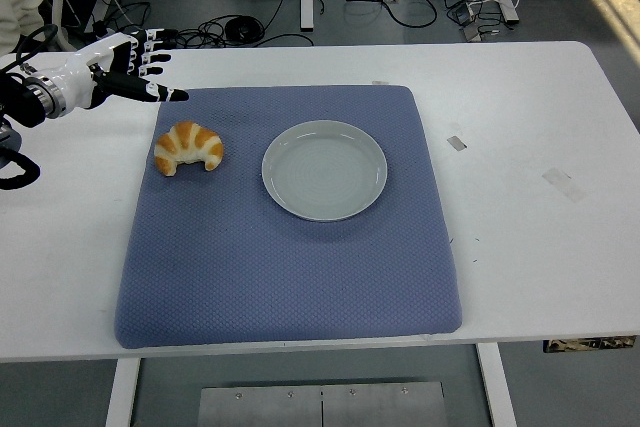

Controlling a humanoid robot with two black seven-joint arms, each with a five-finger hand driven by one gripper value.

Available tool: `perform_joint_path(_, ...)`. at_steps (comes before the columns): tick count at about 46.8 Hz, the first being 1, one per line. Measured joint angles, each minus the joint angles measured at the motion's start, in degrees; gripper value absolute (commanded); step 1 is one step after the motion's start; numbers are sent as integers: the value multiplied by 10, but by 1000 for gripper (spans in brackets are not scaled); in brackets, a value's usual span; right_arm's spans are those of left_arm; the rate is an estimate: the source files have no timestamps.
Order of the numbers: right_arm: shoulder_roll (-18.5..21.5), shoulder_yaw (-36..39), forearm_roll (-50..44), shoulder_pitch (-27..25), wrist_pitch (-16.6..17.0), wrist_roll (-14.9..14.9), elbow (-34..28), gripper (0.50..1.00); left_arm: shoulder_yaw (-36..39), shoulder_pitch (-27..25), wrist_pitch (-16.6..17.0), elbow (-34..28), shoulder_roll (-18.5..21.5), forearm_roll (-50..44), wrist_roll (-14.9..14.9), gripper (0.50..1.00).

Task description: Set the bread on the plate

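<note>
A golden-brown croissant (188,147) lies on a blue quilted mat (290,267), toward the mat's far left part, its curved horns pointing toward the near edge. Nothing touches it. At its 3 o'clock, near but apart, sits an empty round white plate (375,182), also on the mat. The mat covers the middle of a white table (540,227).

At the croissant's 11 o'clock, the robot's left hand (125,72) hovers over the table close to the mat's far left corner. Its fingers are extended and loosely spread, holding nothing, the dark fingertips (175,95) pointing toward the mat. The right hand is out of view.

The step in hand appears to be the reach toward the bread. To do it well, the hand should probably travel toward 5 o'clock and come down over the croissant's thick middle, fingers wide enough to span it, then close gently, since the pastry would likely crush or flake. A light lift, a short carry toward 3 o'clock, and a low release over the plate's centre should finish it.
</note>
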Motion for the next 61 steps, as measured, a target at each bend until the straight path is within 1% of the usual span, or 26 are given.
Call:
perform_joint_path(3,0,0,0,0,0,0,0,1000,1,-1,-32,-4,4,-1,0,986)
perform_joint_path(5,0,0,0,0,0,0,0,1000,2,-3,-46,-5,9,0,0,984)
perform_joint_path(10,0,0,0,0,0,0,0,1000,12,-4,-52,-7,12,7,-1,986)
perform_joint_path(14,0,0,0,0,0,0,0,1000,16,-8,-41,-10,13,22,-2,986)
perform_joint_path(18,0,0,0,0,0,0,0,1000,18,-16,-11,-11,15,56,-3,986)
perform_joint_path(19,0,0,0,0,0,0,0,1000,20,-18,7,-11,16,71,-4,986)
perform_joint_path(22,0,0,0,0,0,0,0,1000,33,-20,45,-12,16,101,-4,986)
perform_joint_path(24,0,0,0,0,0,0,0,1000,45,-20,60,-15,16,110,-4,984)
perform_joint_path(26,0,0,0,0,0,0,0,1000,57,-20,68,-27,16,113,-4,984)
perform_joint_path(28,0,0,0,0,0,0,0,1000,62,-20,70,-33,16,111,-4,984)
perform_joint_path(33,0,0,0,0,0,0,0,1000,66,-21,62,-48,18,89,-9,978)
perform_joint_path(42,0,0,0,0,0,0,0,1000,74,-26,62,-73,24,78,-5,980)
perform_joint_path(49,0,0,0,0,0,0,0,1000,82,-27,60,-80,35,63,-6,980)
perform_joint_path(53,0,0,0,0,0,0,0,1000,106,-36,62,-80,37,84,-5,981)
perform_joint_path(56,0,0,0,0,0,0,0,1000,122,-42,63,-87,48,125,-9,983)
perform_joint_path(61,0,0,0,0,0,0,0,1000,129,-43,65,-96,62,185,-9,983)
